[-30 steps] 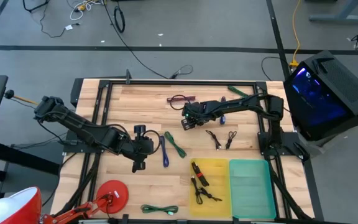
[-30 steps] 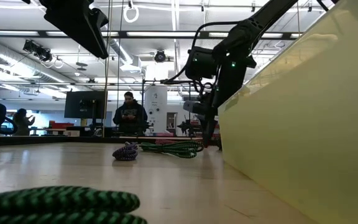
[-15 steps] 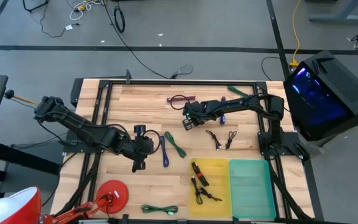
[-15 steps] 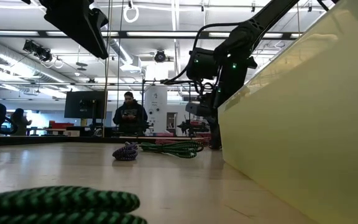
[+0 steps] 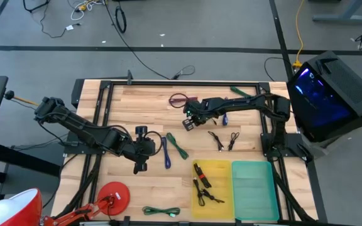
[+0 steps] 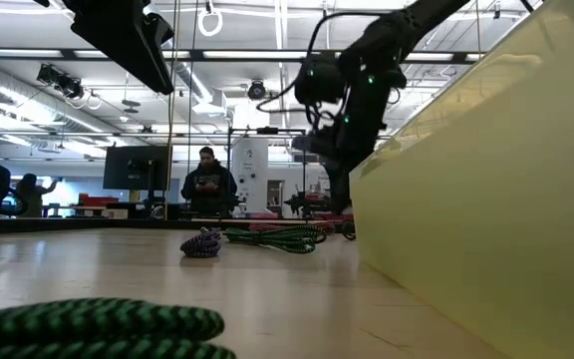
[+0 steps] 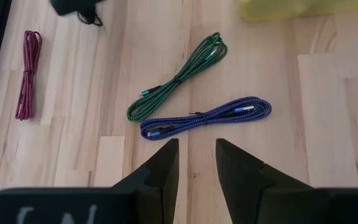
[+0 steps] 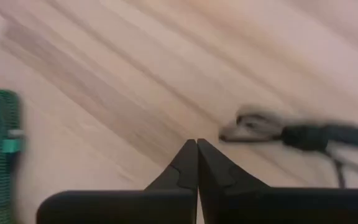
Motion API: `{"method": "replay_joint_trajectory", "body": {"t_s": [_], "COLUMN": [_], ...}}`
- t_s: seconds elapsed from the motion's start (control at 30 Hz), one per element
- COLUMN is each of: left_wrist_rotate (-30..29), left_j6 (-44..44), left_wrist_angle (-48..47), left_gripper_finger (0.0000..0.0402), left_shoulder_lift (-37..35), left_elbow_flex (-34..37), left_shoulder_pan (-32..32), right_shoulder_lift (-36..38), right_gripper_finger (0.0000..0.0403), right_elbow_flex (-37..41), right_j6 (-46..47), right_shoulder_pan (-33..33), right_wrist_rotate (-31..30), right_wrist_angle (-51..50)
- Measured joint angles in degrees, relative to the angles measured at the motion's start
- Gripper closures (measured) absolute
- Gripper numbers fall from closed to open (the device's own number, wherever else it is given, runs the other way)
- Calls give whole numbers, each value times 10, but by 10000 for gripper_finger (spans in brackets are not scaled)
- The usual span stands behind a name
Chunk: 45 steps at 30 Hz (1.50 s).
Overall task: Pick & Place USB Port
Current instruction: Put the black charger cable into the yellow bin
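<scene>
Sorting barely under way, with most cables loose on the counter point(image 5: 143, 100).
The yellow tray point(image 5: 222, 166) holds a few black cables point(image 5: 203, 179), and the green tray point(image 5: 256, 188) looks bare. The right end effector point(image 5: 187, 123) hangs over the far middle, fingers pinched shut on nothing. The left end effector point(image 5: 139, 168) waits partly open near the green cable point(image 5: 178, 146) and blue cable point(image 5: 166, 150). Two small black cables point(image 5: 224, 139) and a maroon cable point(image 5: 181, 99) also await pickup.

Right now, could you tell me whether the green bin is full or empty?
Empty: the high view shows only the bare floor of the green bin, while the yellow bin beside it holds black cables.
</scene>
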<state>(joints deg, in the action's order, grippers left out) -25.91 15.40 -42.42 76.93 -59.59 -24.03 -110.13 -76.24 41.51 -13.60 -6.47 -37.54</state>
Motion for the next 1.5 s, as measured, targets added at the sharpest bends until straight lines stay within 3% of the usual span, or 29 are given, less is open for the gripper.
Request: {"method": "replay_joint_trajectory", "body": {"t_s": [0.33,0.7,0.9,1.2,1.5], "left_wrist_rotate": [0,0,0,-15,-23], "left_j6": [8,7,5,5,5], "left_wrist_angle": [-3,-3,-3,-3,-3], "left_gripper_finger": [289,289,289,289,289], "left_shoulder_lift": [0,0,0,0,0], "left_elbow_flex": [0,0,0,0,0], "left_shoulder_pan": [-3,-3,-3,-3,-3], "right_shoulder_lift": [13,13,13,11,10], "right_gripper_finger": [386,204,144,135,153], "right_elbow_flex": [-7,-4,-4,-4,-4], "right_j6": [-14,-94,-167,-315,-428], "right_shoulder_pan": [5,-17,-31,-35,-34], "right_wrist_rotate": [-24,-26,-37,-36,-45], "right_wrist_angle": [-21,-23,-27,-88,-78]}}
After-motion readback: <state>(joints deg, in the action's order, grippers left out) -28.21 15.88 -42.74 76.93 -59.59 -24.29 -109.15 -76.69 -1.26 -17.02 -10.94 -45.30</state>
